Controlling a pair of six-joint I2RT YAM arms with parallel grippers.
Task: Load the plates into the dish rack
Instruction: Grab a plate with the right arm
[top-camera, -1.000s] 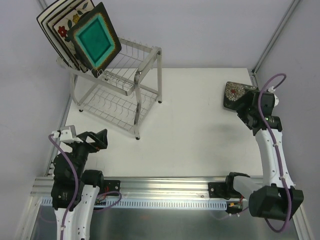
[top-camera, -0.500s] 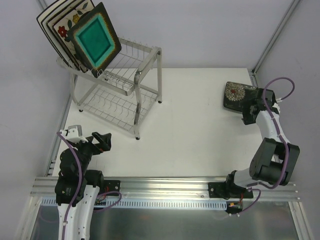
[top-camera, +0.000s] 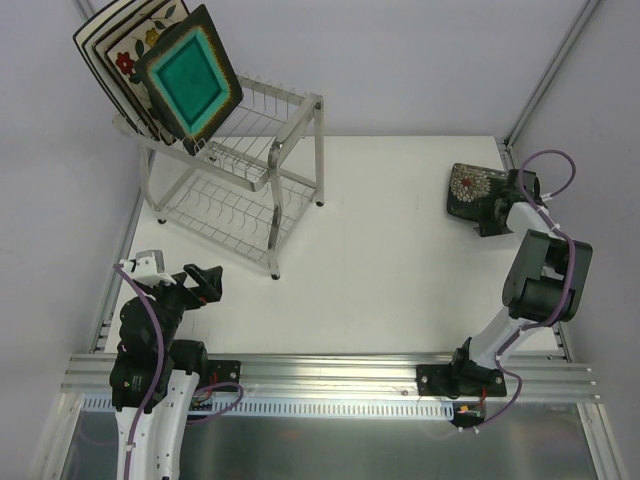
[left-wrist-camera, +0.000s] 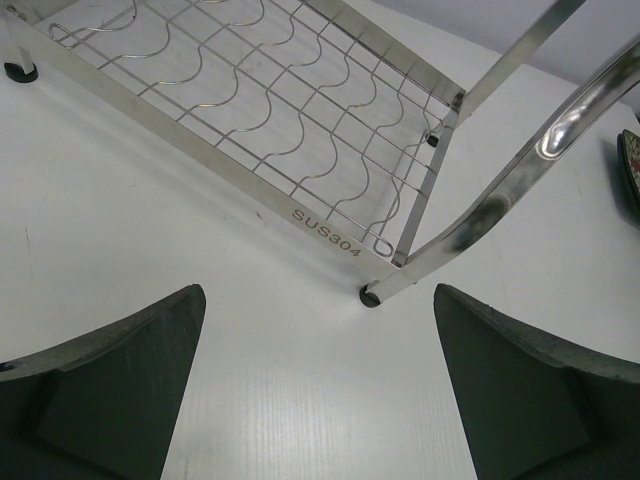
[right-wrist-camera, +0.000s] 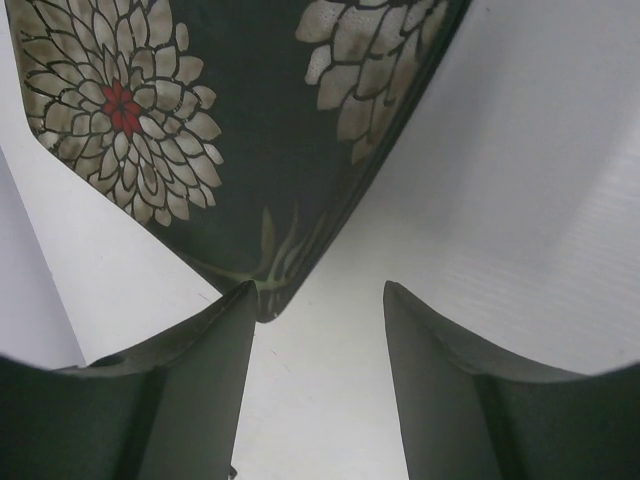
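Note:
The dark square plate with white blooms (top-camera: 467, 188) lies flat at the table's right rear. My right gripper (top-camera: 496, 214) is low at its near right corner. In the right wrist view the plate (right-wrist-camera: 250, 130) fills the top, and its corner touches the tip of the left finger (right-wrist-camera: 215, 360). The right gripper (right-wrist-camera: 320, 292) is open, with the plate's corner just reaching between its fingertips. The dish rack (top-camera: 240, 150) stands at the back left. Its top tier holds the teal-centred plate (top-camera: 190, 85) and the flowered plate (top-camera: 128, 52), leaning. My left gripper (top-camera: 205, 280) hangs open near the rack's front foot (left-wrist-camera: 371, 296).
The rack's lower shelf (left-wrist-camera: 290, 110) shows no plate on it in the left wrist view. A metal corner post (top-camera: 545, 75) and side walls bound the table on the right and left. The arms' base rail (top-camera: 330, 375) runs along the near edge.
The right arm has folded back and its wrist has dropped toward the plate's corner, with the jaws narrowing. The left arm sank slightly at first, then stayed still.

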